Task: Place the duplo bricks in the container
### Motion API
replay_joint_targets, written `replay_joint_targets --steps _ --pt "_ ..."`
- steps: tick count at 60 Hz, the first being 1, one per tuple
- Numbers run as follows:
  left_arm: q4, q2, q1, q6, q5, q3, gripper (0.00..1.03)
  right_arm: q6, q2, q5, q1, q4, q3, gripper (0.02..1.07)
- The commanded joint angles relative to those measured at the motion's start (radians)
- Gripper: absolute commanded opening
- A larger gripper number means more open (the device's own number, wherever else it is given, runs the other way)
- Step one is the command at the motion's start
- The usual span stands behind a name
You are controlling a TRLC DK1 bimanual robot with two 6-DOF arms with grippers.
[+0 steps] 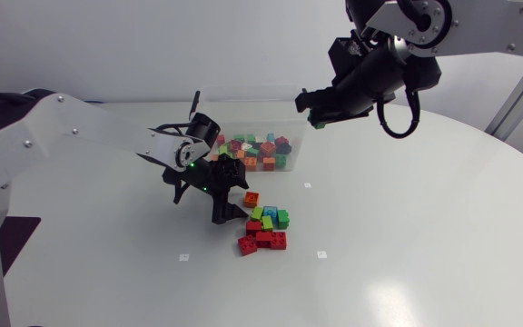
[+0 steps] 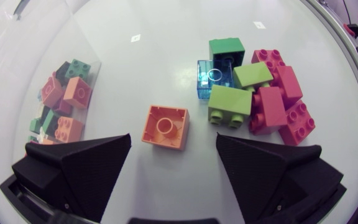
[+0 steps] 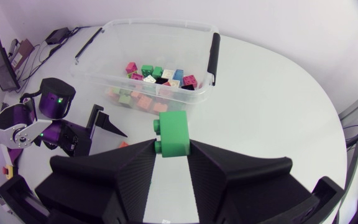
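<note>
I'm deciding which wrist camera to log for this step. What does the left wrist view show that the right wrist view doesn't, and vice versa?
Only the left wrist view: the loose pile of green, lime, blue and red bricks, and the upturned orange brick seen clearly, ahead of the left gripper's open jaws. Only the right wrist view: the green brick clamped in the right gripper, and the black handle of the container. Both: the container with bricks inside, and the left gripper.
</note>
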Motion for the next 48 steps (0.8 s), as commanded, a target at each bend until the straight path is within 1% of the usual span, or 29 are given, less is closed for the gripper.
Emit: replay_joint_targets --steps 1,7,11,15,18,19,20,21,23,24,25,27,34,40,48 --pt "-0.02 0.041 -0.01 0.057 0.008 0.028 0.96 -0.019 -0.002 -0.01 -0.013 0.002 0.006 0.4" --pt "-0.026 0.049 -0.013 0.062 0.016 0.039 0.95 -0.02 0.009 -0.012 -0.015 0.005 0.025 0.41" --pt "-0.049 0.058 -0.016 0.063 0.033 0.057 0.88 -0.022 0.025 -0.02 -0.02 0.009 0.048 0.41" --pt "-0.071 0.064 -0.022 0.065 0.034 0.073 0.84 -0.028 0.039 -0.024 -0.023 0.029 0.062 0.41" --pt "-0.087 0.07 -0.027 0.065 0.039 0.085 0.72 -0.026 0.048 -0.024 -0.023 0.054 0.067 0.41" --pt "-0.091 0.072 -0.028 0.065 0.042 0.09 0.65 -0.025 0.056 -0.024 -0.023 0.074 0.068 0.41" --pt "-0.092 0.072 -0.028 0.065 0.042 0.09 0.6 -0.023 0.061 -0.024 -0.023 0.082 0.07 0.41" --pt "-0.095 0.072 -0.03 0.065 0.043 0.091 0.53 -0.022 0.068 -0.026 -0.023 0.091 0.075 0.41" --pt "-0.098 0.072 -0.031 0.065 0.043 0.091 0.43 -0.019 0.084 -0.026 -0.023 0.097 0.085 0.41" --pt "-0.1 0.07 -0.033 0.065 0.043 0.09 0.33 -0.017 0.096 -0.026 -0.024 0.103 0.094 0.41" --pt "-0.1 0.069 -0.033 0.065 0.043 0.09 0.29 -0.017 0.104 -0.026 -0.024 0.112 0.099 0.41" --pt "-0.103 0.067 -0.033 0.063 0.043 0.088 0.28 -0.016 0.116 -0.024 -0.024 0.125 0.107 0.41" --pt "-0.167 0.049 -0.025 0.073 0.043 0.09 0.27 -0.013 0.157 -0.024 -0.024 0.146 0.145 0.41" --pt "-0.218 -0.015 -0.001 0.086 0.043 0.054 0.26 -0.011 0.182 -0.024 -0.018 0.157 0.174 0.41" --pt "-0.224 -0.109 0.027 0.094 0.043 -0.013 0.26 -0.01 0.229 -0.024 -0.013 0.166 0.229 0.41"
